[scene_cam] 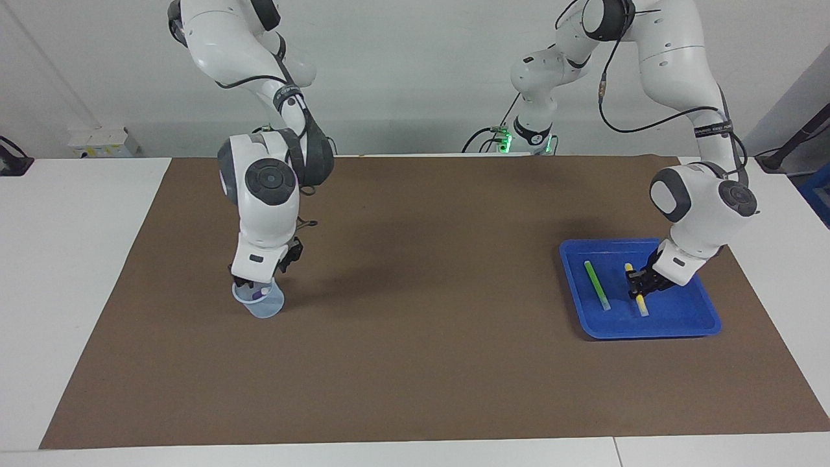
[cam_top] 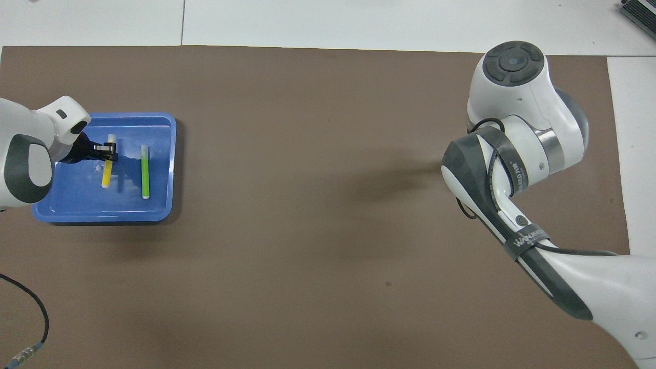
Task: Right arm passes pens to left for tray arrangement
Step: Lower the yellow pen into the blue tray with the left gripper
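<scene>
Two pens lie in the blue tray: the green pen, and beside it the yellow pen, clamped by the left gripper. The right gripper is lowered into the translucent cup over the purple pen; it is still mostly open.

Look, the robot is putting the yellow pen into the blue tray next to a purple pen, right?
Almost. The pen already lying in the blue tray is green, not purple. The facing view shows the left pincer shut on the yellow pen, setting it down beside the green one. The purple pen sits in the clear cup.
</scene>
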Robot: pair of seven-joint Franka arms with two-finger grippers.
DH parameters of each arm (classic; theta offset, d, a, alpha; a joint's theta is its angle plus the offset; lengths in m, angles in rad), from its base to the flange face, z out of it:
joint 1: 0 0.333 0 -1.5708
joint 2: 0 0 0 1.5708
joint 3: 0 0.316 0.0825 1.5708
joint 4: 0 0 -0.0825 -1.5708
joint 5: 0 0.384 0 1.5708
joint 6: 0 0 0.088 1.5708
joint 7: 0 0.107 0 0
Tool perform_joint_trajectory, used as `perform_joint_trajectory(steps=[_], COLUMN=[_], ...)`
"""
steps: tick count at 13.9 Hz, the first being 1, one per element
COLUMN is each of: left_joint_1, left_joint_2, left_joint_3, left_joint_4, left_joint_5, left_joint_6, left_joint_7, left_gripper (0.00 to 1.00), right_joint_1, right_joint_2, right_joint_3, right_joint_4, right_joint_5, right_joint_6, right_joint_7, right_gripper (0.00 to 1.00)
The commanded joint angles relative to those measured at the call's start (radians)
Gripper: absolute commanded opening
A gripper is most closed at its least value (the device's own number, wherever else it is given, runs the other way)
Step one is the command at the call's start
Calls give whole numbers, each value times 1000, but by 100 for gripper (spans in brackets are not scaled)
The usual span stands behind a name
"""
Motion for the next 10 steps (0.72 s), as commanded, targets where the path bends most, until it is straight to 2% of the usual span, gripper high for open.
perform_joint_trajectory(steps=[1,4,5,6,7,8,10], left_joint_1=[11,11,11,11,11,7,8], left_joint_2=[-29,-31,-31,-31,-31,-31,-29], left_joint_3=[-2,-2,-2,-2,-2,0,-2], left_joint_4=[-75,-79,-79,-78,-78,-76,-75], left_joint_5=[19,19,19,19,19,19,19], left_joint_6=[78,85,86,86,88,86,86], left_joint_7=[7,5,4,5,4,4,4], left_gripper=[0,0,13,33,84,96,98], right_joint_1=[-16,-19,-20,-20,-20,-25,-27], right_joint_2=[31,45,45,46,46,46,46], right_joint_3=[14,12,12,11,11,11,11], right_joint_4=[17,19,19,19,19,19,19], right_joint_5=[-14,-18,-18,-18,-20,-20,-28], right_joint_6=[12,29,38,40,41,43,53], right_joint_7=[-27,-27,-27,-27,-27,-27,-27], right_gripper=[68,57,55,53,52,51,50])
